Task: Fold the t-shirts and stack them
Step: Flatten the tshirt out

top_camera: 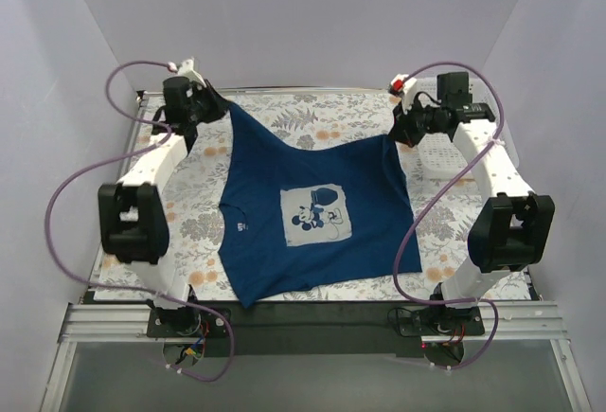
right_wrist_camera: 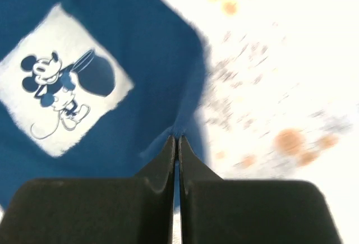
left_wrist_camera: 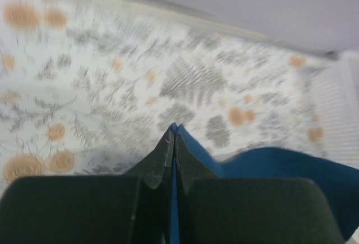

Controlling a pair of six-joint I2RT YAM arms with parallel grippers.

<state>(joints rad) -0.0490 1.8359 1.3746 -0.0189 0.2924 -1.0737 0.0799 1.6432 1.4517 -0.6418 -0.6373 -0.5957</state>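
Observation:
One navy t-shirt with a pale cartoon-mouse print lies spread on the floral cloth, its neck label toward the left. Its two far corners are lifted. My left gripper is shut on the far-left corner; in the left wrist view blue fabric runs between the pinched fingers of that left gripper. At the far-right corner my right gripper is also shut on cloth. The right wrist view has my right gripper clamped on the t-shirt, the print above it to the left.
A floral tablecloth covers the table. A white lattice basket sits at the right edge under the right arm, also seen as the basket in the left wrist view. White walls enclose the back and sides.

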